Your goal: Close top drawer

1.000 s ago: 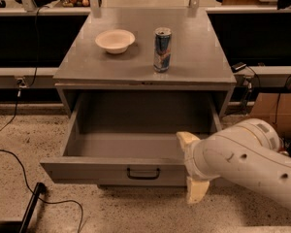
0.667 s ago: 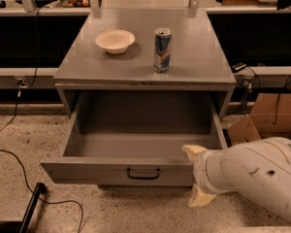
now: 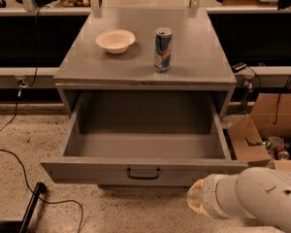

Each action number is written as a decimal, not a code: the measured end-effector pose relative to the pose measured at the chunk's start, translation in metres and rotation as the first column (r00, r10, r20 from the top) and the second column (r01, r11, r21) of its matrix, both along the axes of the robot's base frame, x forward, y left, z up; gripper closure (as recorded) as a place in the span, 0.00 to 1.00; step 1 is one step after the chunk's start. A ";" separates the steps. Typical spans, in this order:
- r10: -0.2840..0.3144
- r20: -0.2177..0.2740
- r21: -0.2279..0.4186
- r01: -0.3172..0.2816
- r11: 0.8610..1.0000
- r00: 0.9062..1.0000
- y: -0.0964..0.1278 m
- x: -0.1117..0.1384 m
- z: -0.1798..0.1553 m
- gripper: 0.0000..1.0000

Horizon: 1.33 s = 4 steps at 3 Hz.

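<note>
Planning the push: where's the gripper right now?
In the camera view, the gripper sits low right, just below the front of the open top drawer, right of its black handle.

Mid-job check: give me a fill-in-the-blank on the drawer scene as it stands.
The wide grey wooden top drawer is ____, not shut.
Its plain grey inside holds ____.
On the grey cabinet top, the shallow cream bowl stands to the ____ of the blue-and-silver drink can.
The gripper sits below the drawer front, to the ____ of its black bar handle.
Missing: open; nothing; left; right.
</note>
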<state>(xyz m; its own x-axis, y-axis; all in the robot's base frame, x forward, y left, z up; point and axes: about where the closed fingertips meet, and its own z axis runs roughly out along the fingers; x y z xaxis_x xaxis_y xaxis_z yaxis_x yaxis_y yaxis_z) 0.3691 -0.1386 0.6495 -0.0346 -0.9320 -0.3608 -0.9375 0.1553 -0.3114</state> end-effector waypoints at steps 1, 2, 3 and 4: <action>0.002 -0.003 0.001 -0.002 1.000 1.000 0.000 0.000 -0.001 0.96; 0.010 -0.028 0.055 -0.009 0.998 1.000 -0.002 0.005 -0.018 1.00; 0.057 -0.058 0.161 -0.047 0.986 0.997 0.003 0.014 -0.048 1.00; 0.118 -0.027 0.218 -0.110 0.970 0.993 0.010 0.025 -0.067 1.00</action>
